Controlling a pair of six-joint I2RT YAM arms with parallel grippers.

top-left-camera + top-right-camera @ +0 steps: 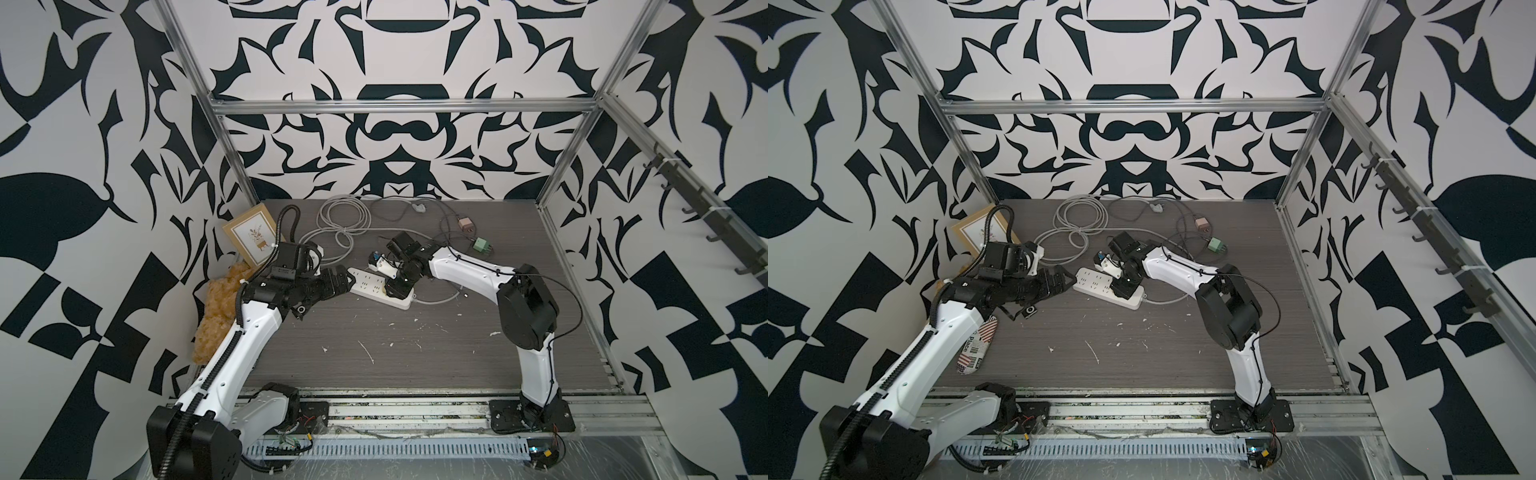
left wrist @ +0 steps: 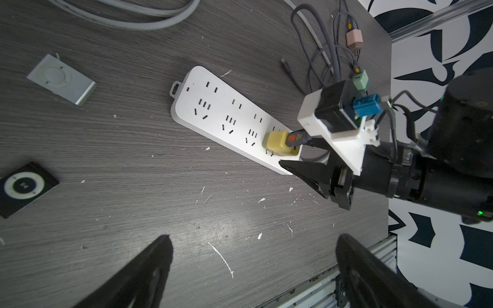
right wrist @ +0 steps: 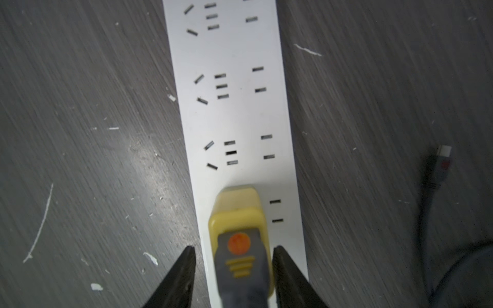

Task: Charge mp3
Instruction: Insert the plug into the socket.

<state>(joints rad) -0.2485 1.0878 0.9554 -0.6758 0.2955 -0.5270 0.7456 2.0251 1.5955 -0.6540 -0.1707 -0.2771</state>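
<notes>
Black-and-white patterned walls enclose a grey wood-grain tabletop (image 1: 374, 353). A white power strip (image 1: 368, 284) lies near the centre. A yellow charger (image 3: 237, 210) sits in the strip's 4 o'clock end, with a grey plug (image 3: 241, 264) in it. The right tool (image 3: 233, 248) straddles that plug, fingers apart, not clamping it. The left tool (image 2: 255, 236) hovers at the strip's 9 o'clock, spread wide and empty. A black mp3 (image 1: 1030, 311) lies at the strip's 8 o'clock, beneath the left arm. A silver mp3 (image 2: 61, 78) lies apart from it, off the strip's free end. Which one is to be charged I cannot tell.
</notes>
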